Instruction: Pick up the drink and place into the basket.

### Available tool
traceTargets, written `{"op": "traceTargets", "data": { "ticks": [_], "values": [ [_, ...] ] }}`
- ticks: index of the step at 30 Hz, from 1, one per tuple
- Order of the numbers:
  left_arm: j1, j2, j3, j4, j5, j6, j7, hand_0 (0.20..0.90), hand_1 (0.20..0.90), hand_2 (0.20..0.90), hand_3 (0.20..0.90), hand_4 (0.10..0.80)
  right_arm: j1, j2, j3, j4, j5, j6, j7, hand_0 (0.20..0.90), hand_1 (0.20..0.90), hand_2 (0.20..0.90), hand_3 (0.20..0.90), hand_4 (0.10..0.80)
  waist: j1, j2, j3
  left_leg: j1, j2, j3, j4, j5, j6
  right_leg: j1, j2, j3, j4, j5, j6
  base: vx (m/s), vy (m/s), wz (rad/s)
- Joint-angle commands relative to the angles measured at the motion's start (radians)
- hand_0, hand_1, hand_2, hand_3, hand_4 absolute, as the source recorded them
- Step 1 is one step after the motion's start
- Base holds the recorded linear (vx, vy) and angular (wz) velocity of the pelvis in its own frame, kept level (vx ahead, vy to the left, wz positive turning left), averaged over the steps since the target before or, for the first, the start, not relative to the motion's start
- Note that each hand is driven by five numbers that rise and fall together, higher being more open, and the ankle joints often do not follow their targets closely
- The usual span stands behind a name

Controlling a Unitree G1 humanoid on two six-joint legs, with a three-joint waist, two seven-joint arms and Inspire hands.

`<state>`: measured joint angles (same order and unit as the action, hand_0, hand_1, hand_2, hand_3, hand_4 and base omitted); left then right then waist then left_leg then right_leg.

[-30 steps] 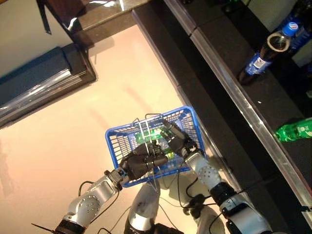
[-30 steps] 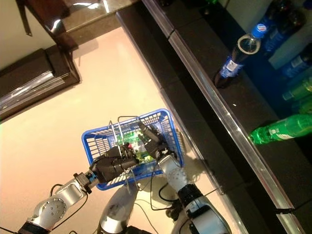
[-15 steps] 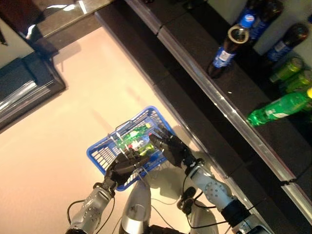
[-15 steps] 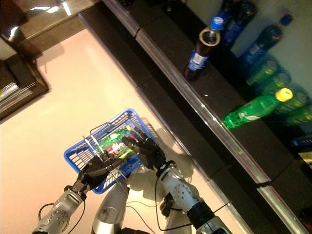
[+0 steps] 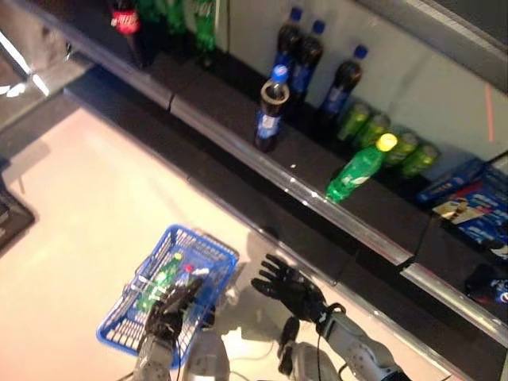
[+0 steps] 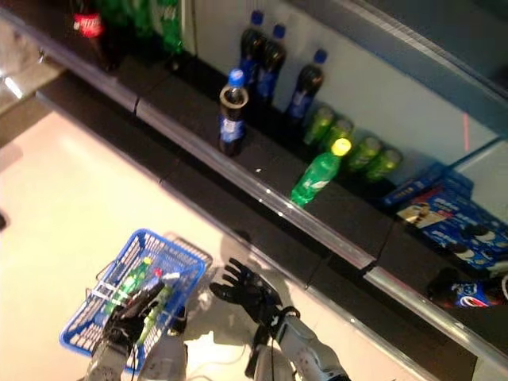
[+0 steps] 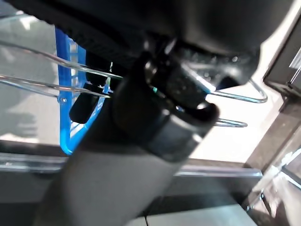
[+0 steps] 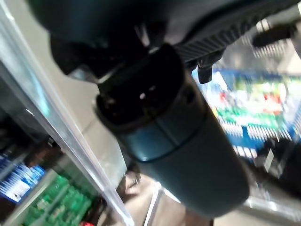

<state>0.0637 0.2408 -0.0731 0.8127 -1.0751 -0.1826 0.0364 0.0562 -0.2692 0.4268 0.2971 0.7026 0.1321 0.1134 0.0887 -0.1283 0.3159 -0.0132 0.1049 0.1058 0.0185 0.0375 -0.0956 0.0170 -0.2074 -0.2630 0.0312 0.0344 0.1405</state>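
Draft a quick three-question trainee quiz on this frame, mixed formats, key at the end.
1. True or false: the right hand is holding a bottle.
2. The left hand is curled round what? A) the blue basket's wire handles B) the shelf edge C) a cola bottle
3. Fill in: the green bottle with the yellow cap on the shelf is ____, not tilted.

Key: 1 false, it is open beside the basket; 2 A; 3 upright.

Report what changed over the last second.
The right robot hand drew out of the blue basket, fingers still spread. The camera also swung up toward the shelf. The left robot hand stays shut on the basket's wire handles.
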Motion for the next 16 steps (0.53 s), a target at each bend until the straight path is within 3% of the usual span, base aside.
{"op": "traceTargets", "data": {
  "ticks": [1, 5, 8, 11, 16],
  "values": [
    [0.013, -0.036, -0.038, -0.118, 0.093, -0.121, -0.053, 0.300, 0.300, 0.300, 0.200, 0.100, 0.010, 0.001, -0.035, -0.021, -0.055, -0.075, -0.004, 0.900, 0.900, 0.900, 0.900, 0.800, -0.012, 0.068, -0.111, 0.001, 0.009, 0.025, -0.024, 0.047, 0.038, 0.005, 0.008, -0.022, 0.038, 0.009, -0.023, 0.023, -0.008, -0.13],
    [0.015, -0.063, 0.028, 0.067, 0.092, -0.119, -0.055, 0.300, 0.300, 0.300, 0.200, 0.100, 0.030, 0.044, -0.121, 0.284, -0.188, -0.103, -0.070, 0.900, 0.900, 0.900, 0.900, 0.800, -0.050, 0.074, -0.169, 0.052, 0.022, 0.060, -0.064, 0.041, 0.027, 0.039, 0.006, -0.004, -0.009, 0.018, -0.017, 0.075, -0.030, -0.22],
    [-0.002, -0.074, 0.058, 0.222, 0.115, -0.134, -0.117, 0.300, 0.300, 0.300, 0.200, 0.100, 0.001, 0.066, -0.191, 0.670, -0.294, -0.182, -0.107, 0.900, 0.900, 0.900, 0.900, 0.800, -0.056, 0.088, -0.206, 0.093, 0.029, 0.083, -0.099, 0.032, 0.021, 0.075, 0.002, -0.006, -0.063, 0.038, -0.006, 0.079, -0.043, -0.25],
    [-0.010, -0.073, 0.075, 0.287, 0.130, -0.135, -0.132, 0.300, 0.300, 0.300, 0.200, 0.100, -0.006, 0.075, -0.219, 0.799, -0.422, -0.225, -0.166, 0.900, 0.900, 0.900, 0.900, 0.800, -0.061, 0.096, -0.219, 0.105, 0.031, 0.093, -0.106, 0.027, 0.017, 0.085, 0.000, -0.007, -0.081, 0.047, 0.000, 0.043, -0.027, -0.04],
    [-0.022, -0.074, 0.089, 0.323, 0.148, -0.128, -0.132, 0.300, 0.300, 0.300, 0.200, 0.100, -0.002, 0.080, -0.235, 0.875, -0.468, -0.198, -0.210, 0.900, 0.900, 0.900, 0.900, 0.800, -0.065, 0.099, -0.227, 0.109, 0.034, 0.096, -0.106, 0.020, 0.016, 0.088, 0.000, -0.008, -0.085, 0.046, 0.002, 0.009, -0.011, -0.10]
  ]
}}
